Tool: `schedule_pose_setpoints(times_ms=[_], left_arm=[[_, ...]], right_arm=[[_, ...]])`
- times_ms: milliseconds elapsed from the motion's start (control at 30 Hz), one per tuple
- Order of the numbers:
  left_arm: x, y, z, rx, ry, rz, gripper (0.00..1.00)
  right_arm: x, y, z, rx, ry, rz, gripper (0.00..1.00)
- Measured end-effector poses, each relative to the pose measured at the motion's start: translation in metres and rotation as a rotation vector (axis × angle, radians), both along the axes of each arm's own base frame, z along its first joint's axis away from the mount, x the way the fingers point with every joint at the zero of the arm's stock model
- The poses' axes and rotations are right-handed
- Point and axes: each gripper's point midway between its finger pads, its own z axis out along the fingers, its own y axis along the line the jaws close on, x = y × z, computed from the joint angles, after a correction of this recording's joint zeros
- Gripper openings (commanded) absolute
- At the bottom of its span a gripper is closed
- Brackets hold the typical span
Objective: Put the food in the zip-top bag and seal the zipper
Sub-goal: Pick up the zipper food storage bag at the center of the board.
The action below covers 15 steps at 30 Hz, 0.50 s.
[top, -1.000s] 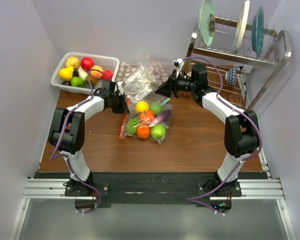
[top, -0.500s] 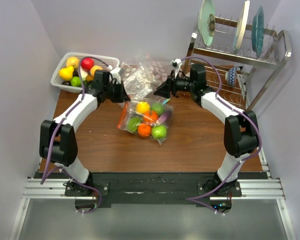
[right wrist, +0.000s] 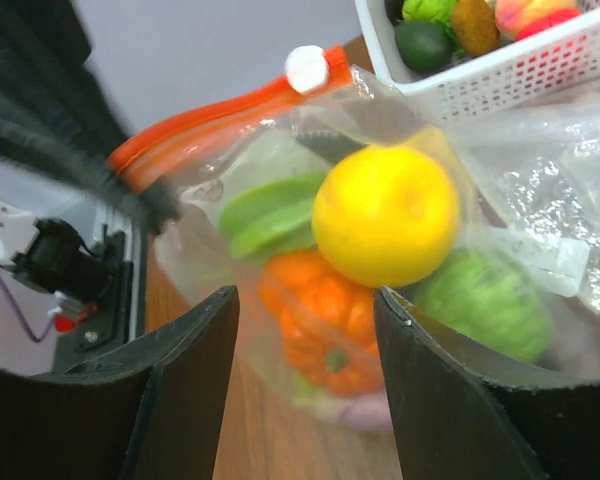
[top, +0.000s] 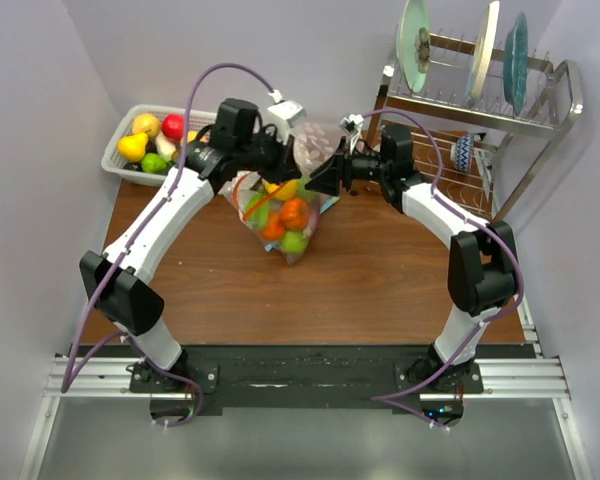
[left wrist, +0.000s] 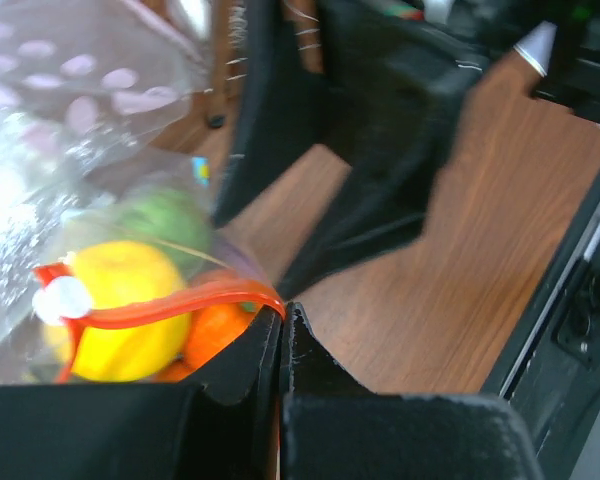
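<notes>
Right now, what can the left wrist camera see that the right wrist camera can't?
Only the left wrist view shows the left gripper pinched shut on the zipper. Only the right wrist view shows the white basket with more fruit in it, and there the right gripper is open. Both views show the zip-top bag, its orange-red zipper with the white slider, and the yellow fruit with green and orange pieces inside.
</notes>
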Motion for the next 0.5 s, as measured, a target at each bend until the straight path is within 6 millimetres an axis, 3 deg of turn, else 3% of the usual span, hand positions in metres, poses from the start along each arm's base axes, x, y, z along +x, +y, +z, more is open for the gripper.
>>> schedule_pose_setpoints(times_ms=[167, 500], left_arm=[[-0.027, -0.027, 0.002, 0.081, -0.045, -0.119, 0.00], [-0.038, -0.026, -0.030, 0.186, -0.013, -0.162, 0.00]], right_arm=[[-0.001, -0.015, 0.007, 0.067, 0.020, -0.016, 0.61], [0.007, -0.061, 0.018, 0.160, 0.009, -0.117, 0.64]])
